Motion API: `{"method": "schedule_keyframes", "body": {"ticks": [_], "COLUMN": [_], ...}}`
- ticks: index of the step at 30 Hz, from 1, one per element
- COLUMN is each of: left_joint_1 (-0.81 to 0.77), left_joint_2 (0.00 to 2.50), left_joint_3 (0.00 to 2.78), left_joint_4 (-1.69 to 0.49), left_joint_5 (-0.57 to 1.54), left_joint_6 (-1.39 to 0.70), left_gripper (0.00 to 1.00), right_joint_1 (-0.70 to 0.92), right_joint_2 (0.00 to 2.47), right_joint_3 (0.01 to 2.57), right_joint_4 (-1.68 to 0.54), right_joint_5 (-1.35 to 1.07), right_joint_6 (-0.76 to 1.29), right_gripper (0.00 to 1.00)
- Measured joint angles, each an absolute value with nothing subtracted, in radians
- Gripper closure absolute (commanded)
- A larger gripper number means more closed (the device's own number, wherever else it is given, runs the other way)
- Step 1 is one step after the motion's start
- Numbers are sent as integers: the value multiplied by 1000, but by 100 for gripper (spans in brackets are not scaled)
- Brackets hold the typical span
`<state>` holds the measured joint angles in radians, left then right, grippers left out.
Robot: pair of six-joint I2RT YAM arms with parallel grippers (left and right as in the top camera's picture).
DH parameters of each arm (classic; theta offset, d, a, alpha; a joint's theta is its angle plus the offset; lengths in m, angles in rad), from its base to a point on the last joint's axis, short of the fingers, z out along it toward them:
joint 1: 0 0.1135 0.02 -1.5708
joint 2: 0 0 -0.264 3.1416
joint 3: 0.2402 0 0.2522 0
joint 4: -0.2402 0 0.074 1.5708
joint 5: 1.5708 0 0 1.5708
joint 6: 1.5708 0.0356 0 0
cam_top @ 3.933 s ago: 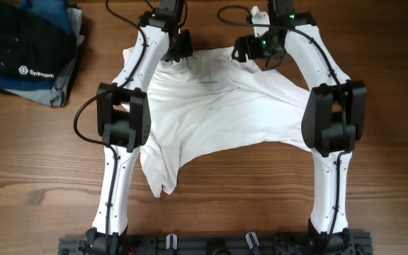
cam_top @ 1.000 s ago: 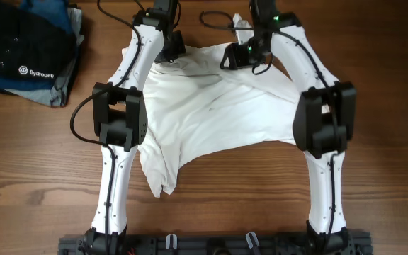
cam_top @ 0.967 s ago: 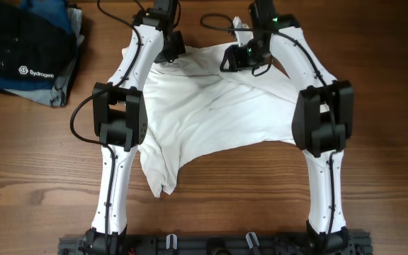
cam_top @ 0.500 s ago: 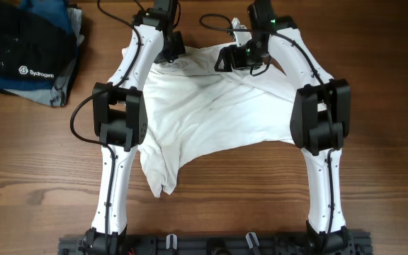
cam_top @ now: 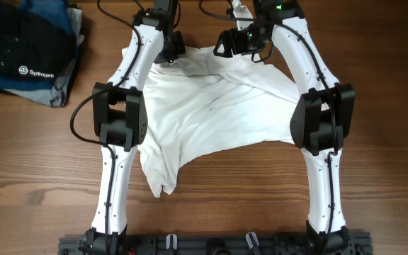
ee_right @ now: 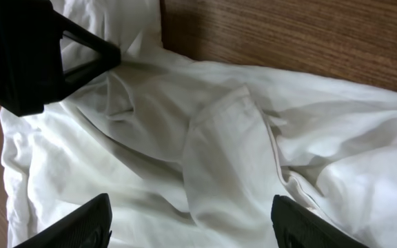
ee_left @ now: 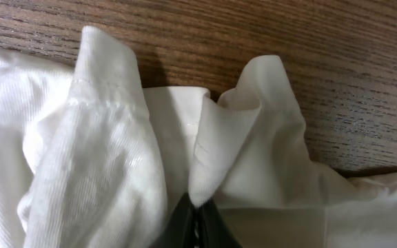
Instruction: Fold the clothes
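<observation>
Your left fingers [ee_left: 182, 226] are clenched on a small raised pinch of the large white shirt-like garment of thin, wrinkly cloth [cam_top: 211, 120], near its far left edge; your right fingers [ee_right: 78, 224] stand spread wide above its far right part, grasping nothing; the garment lies crumpled across the far middle of the brown wooden surface [cam_top: 381, 198], between the two arms, with a narrow tail trailing toward the base. To do this step well, you should probably bring the right fingers down onto one hem or ridge level with the left pinch, take a single layer, then lift both sides evenly so the cloth hangs flat; such thin fabric will likely bunch if you grab a thick fold. Both wrists sit close to the far edge of the overhead view, so little room shows there; bare wood lies open toward the base and to the right; steer clear of the dark blue-black folded stack with a white logo [cam_top: 23, 53] at the far left corner.
</observation>
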<state>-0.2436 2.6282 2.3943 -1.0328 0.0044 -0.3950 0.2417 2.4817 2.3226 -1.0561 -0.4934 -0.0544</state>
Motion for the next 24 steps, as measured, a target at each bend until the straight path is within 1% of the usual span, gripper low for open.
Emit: {"method": "schedule_keyframes", "body": {"ticks": [11, 14, 24], "left_joint_1": [-244, -244, -244], "left_joint_2": [2628, 2628, 2628], "left_joint_3": [2394, 2394, 2394], "left_joint_4": [-1042, -1045, -1053], "left_joint_5": [5, 5, 5], "left_joint_6": [-395, -395, -395], "left_gripper": [96, 96, 96], "right_joint_1": [242, 242, 233], "right_joint_2": [2512, 2516, 2570], "right_joint_3": [2310, 2310, 2310], "right_joint_4": [-1029, -1007, -986], "right_joint_5": [-493, -493, -493], "right_joint_6": [-58, -57, -36], "right_gripper": [25, 23, 20]}}
